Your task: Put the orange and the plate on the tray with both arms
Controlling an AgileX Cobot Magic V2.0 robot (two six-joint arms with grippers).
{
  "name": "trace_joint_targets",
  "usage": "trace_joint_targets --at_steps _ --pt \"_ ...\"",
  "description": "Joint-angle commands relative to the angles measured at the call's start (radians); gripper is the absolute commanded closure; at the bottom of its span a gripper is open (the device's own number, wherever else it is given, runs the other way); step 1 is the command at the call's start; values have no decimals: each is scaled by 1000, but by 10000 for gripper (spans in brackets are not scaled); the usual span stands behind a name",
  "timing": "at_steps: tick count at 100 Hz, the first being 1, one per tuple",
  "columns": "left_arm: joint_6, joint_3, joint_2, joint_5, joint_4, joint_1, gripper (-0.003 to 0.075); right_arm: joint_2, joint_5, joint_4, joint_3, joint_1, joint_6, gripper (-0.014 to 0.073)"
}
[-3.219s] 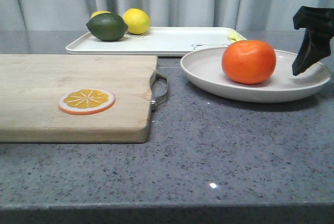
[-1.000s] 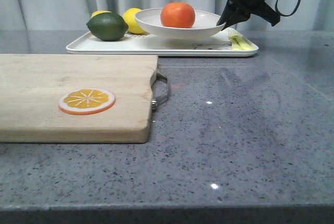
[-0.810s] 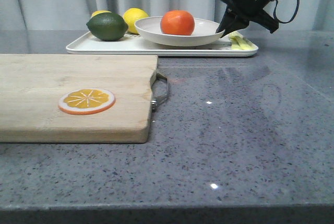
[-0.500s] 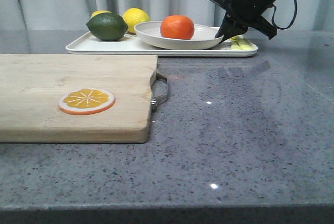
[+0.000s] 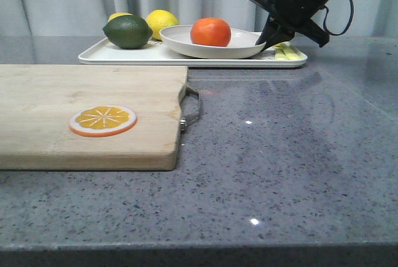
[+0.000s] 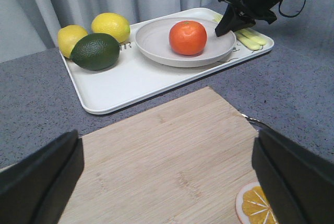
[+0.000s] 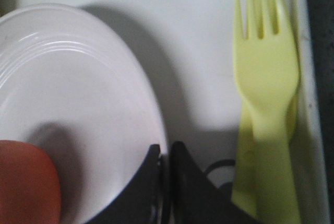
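Observation:
The orange [image 5: 211, 32] sits in the off-white plate [image 5: 186, 42], which rests on the white tray [image 5: 118, 54] at the back of the table. My right gripper [image 5: 263, 42] is shut on the plate's right rim; in the right wrist view its jaws pinch the rim [image 7: 166, 156], with the orange [image 7: 23, 187] at the edge. The left wrist view shows the orange [image 6: 187, 37], plate [image 6: 151, 44] and tray [image 6: 130, 78] from afar. My left gripper [image 6: 167, 177] is open and empty above the cutting board.
A wooden cutting board [image 5: 56, 111] with an orange slice disc [image 5: 103, 120] lies front left. A dark green lime [image 5: 127, 32] and two lemons [image 5: 163, 23] sit on the tray's left part. A yellow-green plastic fork [image 7: 266, 98] lies on the tray's right end.
My right gripper carried the plate with the orange from the table's right onto the tray, then lowered it until it rests there. The left arm has not visibly moved.

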Motion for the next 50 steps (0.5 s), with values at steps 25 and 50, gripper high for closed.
trace_joint_targets --at_steps 25,50 --pt "-4 -28 -6 -60 -20 3 100 -127 -27 23 -34 1 -6 274" --pt "-4 -28 -6 -59 -20 3 100 -216 3 10 -46 -8 -76 158"
